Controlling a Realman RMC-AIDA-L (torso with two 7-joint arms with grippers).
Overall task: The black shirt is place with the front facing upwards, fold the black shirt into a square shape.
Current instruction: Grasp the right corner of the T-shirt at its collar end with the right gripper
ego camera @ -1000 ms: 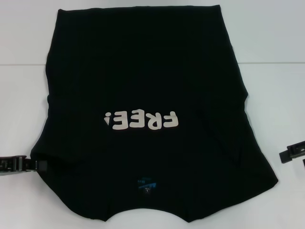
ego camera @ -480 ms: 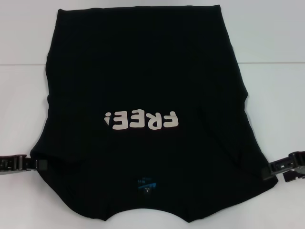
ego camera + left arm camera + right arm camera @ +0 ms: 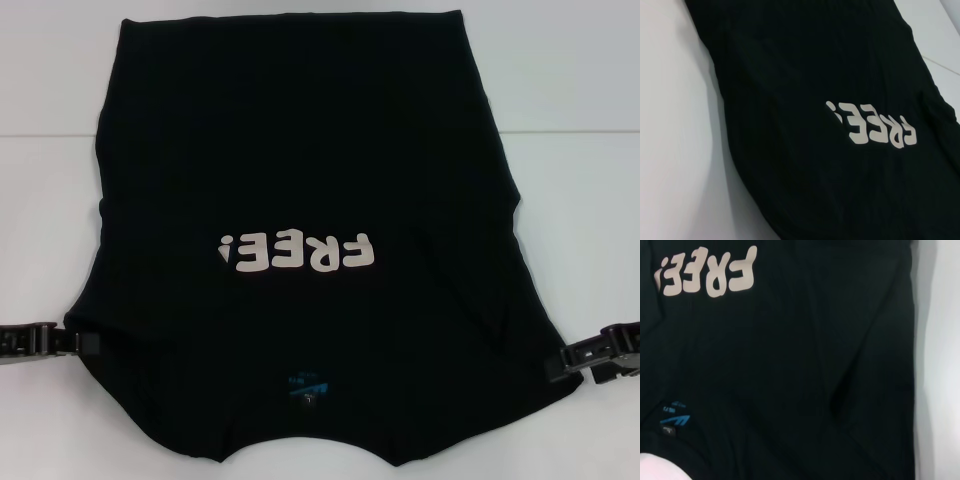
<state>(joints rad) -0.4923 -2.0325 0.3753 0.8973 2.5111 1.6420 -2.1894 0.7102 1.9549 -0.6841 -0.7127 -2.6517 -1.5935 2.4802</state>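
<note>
Black shirt (image 3: 300, 180) lay flat mid-worktop (image 3: 590, 200), "FREE!" print up. My left gripper (image 3: 85, 343) at 8 o'clock sleeve, right gripper (image 3: 560, 358) at 4 o'clock sleeve; left fingers closed, could not tell right fingers' state. Step judged: sleeve grasp; next, fold inward.

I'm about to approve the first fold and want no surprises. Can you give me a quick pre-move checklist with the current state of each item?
1. Black shirt front up, lettering showing: ok.
2. Shirt flat on the table: ok, minor wrinkles only.
3. Left gripper at the shirt's left edge: ok.
4. Right gripper at the right edge: ok.
5. Cloth held by either gripper: cannot tell.
</note>
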